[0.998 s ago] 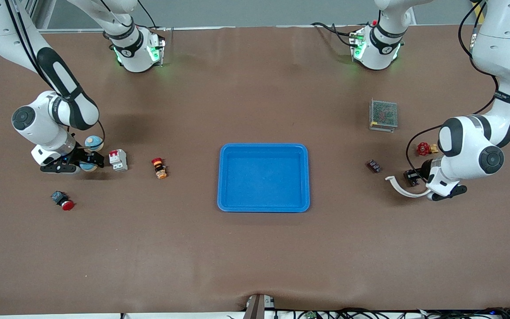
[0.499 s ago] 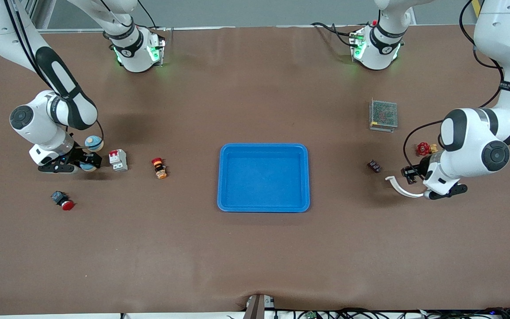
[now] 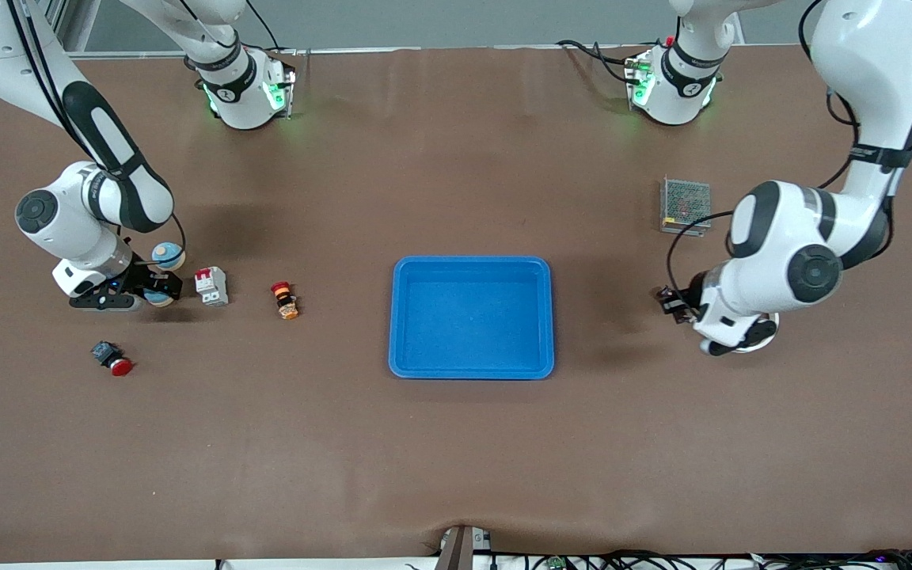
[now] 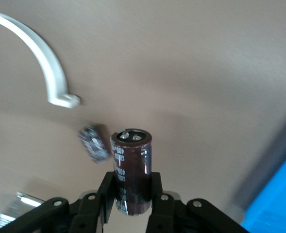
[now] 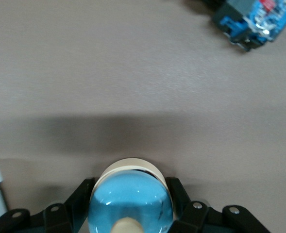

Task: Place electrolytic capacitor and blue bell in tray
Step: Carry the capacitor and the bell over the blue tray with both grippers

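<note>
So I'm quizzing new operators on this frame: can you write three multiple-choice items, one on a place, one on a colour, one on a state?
1. Where does the circuit breaker stand?
A. in the tray
B. beside the right gripper
C. under the left arm

2. What colour is the tray?
A. blue
B. red
C. white

3. What does the left gripper hold?
A. nothing
B. the white clip
C. the electrolytic capacitor

Answers:
1 B: it stands on the table close beside the right gripper, which is shut on the blue bell.
2 A: its rim and floor are bright blue.
3 C: the left wrist view shows the fingers clamped on the electrolytic capacitor, while the white clip lies on the table.
</note>
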You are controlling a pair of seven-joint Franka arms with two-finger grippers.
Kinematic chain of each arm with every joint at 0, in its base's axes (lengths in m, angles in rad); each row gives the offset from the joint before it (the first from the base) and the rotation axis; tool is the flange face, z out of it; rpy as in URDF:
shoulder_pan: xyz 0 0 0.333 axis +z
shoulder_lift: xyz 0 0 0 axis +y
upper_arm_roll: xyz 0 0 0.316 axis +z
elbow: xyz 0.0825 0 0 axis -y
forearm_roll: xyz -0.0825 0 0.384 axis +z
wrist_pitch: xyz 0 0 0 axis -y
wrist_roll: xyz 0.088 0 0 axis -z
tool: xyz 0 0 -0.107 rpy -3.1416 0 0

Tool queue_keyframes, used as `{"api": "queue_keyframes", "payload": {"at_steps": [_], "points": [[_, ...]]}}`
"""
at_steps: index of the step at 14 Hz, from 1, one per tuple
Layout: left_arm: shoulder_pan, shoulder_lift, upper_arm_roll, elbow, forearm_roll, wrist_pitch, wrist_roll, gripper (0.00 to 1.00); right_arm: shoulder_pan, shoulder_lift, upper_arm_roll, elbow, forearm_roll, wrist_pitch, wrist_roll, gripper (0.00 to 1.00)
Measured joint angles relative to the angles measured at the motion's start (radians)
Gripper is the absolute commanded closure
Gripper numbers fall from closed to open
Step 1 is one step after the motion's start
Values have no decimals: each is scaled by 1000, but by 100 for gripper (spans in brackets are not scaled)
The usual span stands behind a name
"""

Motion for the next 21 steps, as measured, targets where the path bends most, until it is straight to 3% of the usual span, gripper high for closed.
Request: {"api": "queue_keyframes", "payload": {"at_steps": [6, 11, 16, 21], "points": [[-207, 97, -5, 110, -26, 1, -344, 99, 48, -154, 30, 135, 0, -378, 30, 100], [-331, 221, -4, 231, -36, 8, -560, 98, 170, -203, 36, 314, 1, -668, 246, 100], [-373, 315, -4, 290, -36, 103, -651, 97, 344, -202, 40, 372, 9, -708, 556, 100], [-399, 346, -4, 294, -36, 121, -661, 93, 437, -191, 39, 377, 109, -650, 701, 100]]}}
